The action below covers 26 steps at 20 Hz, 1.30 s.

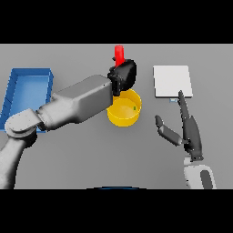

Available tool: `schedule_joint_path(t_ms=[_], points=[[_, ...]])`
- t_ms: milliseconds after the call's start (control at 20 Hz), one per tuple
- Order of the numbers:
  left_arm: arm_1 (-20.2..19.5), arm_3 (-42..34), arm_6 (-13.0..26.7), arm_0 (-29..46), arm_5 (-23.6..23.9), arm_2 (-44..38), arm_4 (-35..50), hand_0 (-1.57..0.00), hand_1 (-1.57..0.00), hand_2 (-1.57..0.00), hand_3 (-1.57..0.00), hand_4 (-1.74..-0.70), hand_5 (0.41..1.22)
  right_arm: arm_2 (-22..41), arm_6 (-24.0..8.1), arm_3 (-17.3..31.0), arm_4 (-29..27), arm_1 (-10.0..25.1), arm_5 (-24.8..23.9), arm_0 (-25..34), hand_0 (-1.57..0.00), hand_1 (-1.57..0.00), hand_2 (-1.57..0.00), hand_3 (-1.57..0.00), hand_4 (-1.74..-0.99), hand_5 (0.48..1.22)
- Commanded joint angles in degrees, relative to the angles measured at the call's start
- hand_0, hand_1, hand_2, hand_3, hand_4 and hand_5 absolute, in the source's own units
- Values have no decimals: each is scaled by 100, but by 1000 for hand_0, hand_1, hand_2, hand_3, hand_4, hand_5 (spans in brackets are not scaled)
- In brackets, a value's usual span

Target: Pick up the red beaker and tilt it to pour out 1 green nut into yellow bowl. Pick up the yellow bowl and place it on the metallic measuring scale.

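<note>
My left hand point(124, 75) is shut on the red beaker point(119, 55), which sticks up above the hand just behind the yellow bowl point(124, 113). The bowl sits at the table's middle with one small green nut point(134, 108) inside, near its right wall. The left forearm covers the bowl's left rim. The metallic measuring scale point(171, 81) is a pale square plate at the right rear. My right hand point(190, 131) is open to the right of the bowl, fingers straight and pointing toward the scale's front edge, thumb spread left.
A blue tray point(13, 91) stands at the far left edge of the table, partly behind my left arm.
</note>
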State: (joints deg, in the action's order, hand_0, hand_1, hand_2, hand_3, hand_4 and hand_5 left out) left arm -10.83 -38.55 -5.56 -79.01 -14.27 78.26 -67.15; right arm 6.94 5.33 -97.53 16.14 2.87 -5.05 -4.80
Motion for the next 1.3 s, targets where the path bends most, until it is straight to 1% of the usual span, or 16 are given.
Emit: schedule_joint_path(t_ms=[0,100,300,400,450,600,700,750,800,850,950,1000,1050,1150,1200,1250], points=[[-10,-36,-32,-80,-23,31,6,-1571,-1571,-1571,-1571,-1720,1221,-30,52,9,-82,5,39,10,1,1,1,1,-1154,635],[-101,64,-347,-377,10,92,55,-1571,-1571,-1571,-1571,-1721,1221,-11,103,12,-116,-33,59,-65,1,1,1,1,-1153,636],[-318,451,-327,-1141,219,-64,175,-1571,-1571,-1571,-1571,-1725,1221,80,106,17,-59,-99,67,-13,1,1,1,1,-1154,654],[-576,725,-359,-1352,442,-285,414,-1571,-1571,-1571,-1179,-1731,1221,57,185,49,-56,-60,64,35,1,1,1,1,-1160,660],[-650,983,-148,-1536,494,-489,564,-1571,-1571,-1571,-1257,-1726,1221,75,215,78,-22,-48,68,24,1,1,1,1,-1160,663],[-766,1898,-1,-1959,595,-1311,1378,-1571,-1571,-1571,-1410,-1729,1221,63,260,147,-124,-102,102,64,1,1,1,1,-1156,658],[-995,2308,160,-1962,635,-2104,2268,-1571,-1571,-1571,-1468,-1734,1221,34,80,158,37,-46,-30,173,1,1,1,1,-1146,641],[-1139,2499,372,-1987,641,-2539,2747,-1571,-1571,-1571,-1427,-1735,1221,38,55,151,112,-15,-76,184,1,1,1,1,-1140,637],[-1285,2672,396,-1955,693,-2863,3146,-1571,-1571,-1571,-1417,-1736,1221,95,116,219,187,-58,-110,195,1,1,1,1,-1144,633],[-1383,2845,559,-1937,777,-3156,3513,-1571,-1571,-1571,-1402,-1737,1221,107,150,196,173,-58,-88,192,1,1,1,1,-1142,630],[-1767,3127,578,-1709,1011,-3610,4183,-1571,-1571,-1571,-1430,-1739,1221,50,269,201,-115,-91,68,190,1,1,1,1,-1110,623],[-1835,3235,728,-1600,1121,-3823,4511,-1571,-1571,-1571,-1458,-1739,1221,-2,292,207,-305,-78,187,225,1,1,1,1,-1093,623],[-1990,3347,679,-1432,1209,-4051,4856,-1571,-1571,-1571,-1480,-1739,1221,-19,333,208,-386,-80,233,211,1,1,1,1,-1083,625],[-2146,3507,905,-1073,1522,-4317,5365,-1571,-1571,-1571,-1513,-1740,1221,2,247,174,-377,-45,271,241,1,1,1,1,-1092,637],[-2244,3540,901,-852,1694,-4417,5585,-1571,-1571,-1571,-1525,-1740,1221,9,214,154,-430,-42,324,260,1,1,1,1,-1106,642],[-2289,3614,1138,-677,1853,-4491,5775,-1571,-1571,-1571,-1534,-1740,1221,29,220,161,-386,-22,324,287,1,1,1,1,-1126,651]])
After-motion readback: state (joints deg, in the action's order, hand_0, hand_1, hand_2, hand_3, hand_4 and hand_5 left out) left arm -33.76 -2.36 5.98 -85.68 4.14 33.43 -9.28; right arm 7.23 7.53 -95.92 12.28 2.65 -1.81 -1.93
